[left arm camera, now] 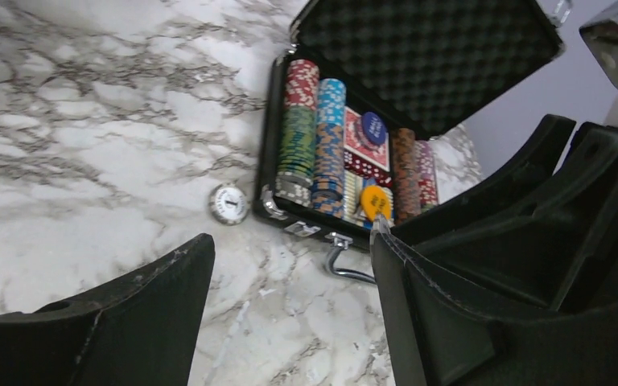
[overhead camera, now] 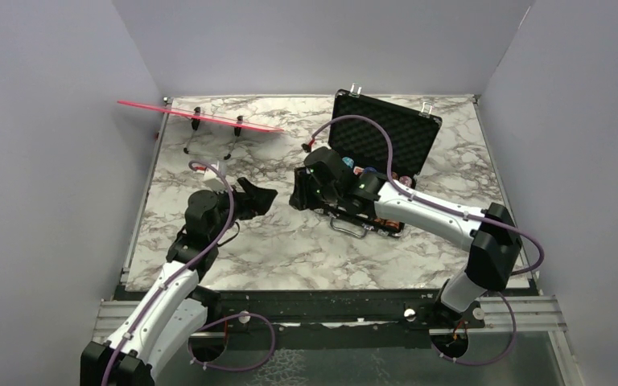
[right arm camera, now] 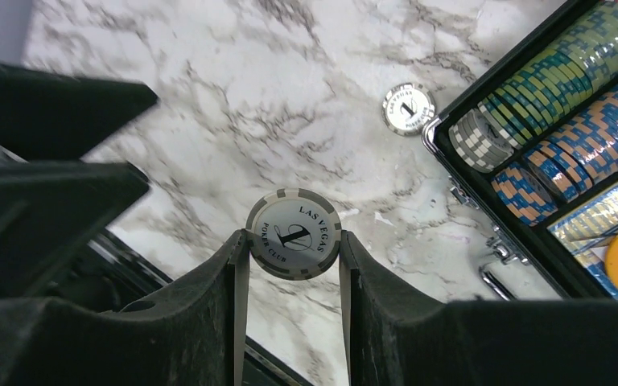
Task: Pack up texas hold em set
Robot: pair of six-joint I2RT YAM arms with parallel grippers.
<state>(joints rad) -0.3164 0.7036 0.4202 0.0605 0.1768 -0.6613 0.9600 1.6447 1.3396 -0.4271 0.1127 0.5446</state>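
My right gripper [right arm camera: 294, 241] is closed on one white chip [right arm camera: 294, 233] with a grey rim. I hold the chip by its edge between the two fingertips, with its printed face toward my wrist camera, above the marble table [overhead camera: 290, 249]. From above, this gripper sits just beside the front left corner of the case [overhead camera: 386, 133].

My left gripper [left arm camera: 290, 241] has the jaws wide apart and there is nothing between them. It hangs over the table, left of the case and near my right gripper, and it looks toward the case.

The case stands in the far right part of the table with its foam lid [left arm camera: 426, 56] raised and its metal handle [left arm camera: 342, 265] toward me. Inside are rows of chips [left arm camera: 314, 137] in red, green, blue and orange, standing on edge. A blue button [left arm camera: 372, 129] lies on a red card deck, and a yellow button [left arm camera: 376, 201] is near the front wall.

A second chip [left arm camera: 229, 203], also white and grey, lies flat on the table just beside the front left corner of the case, outside it.

A pink strip [overhead camera: 201, 117] on thin legs stands at the far left, well apart from the case.
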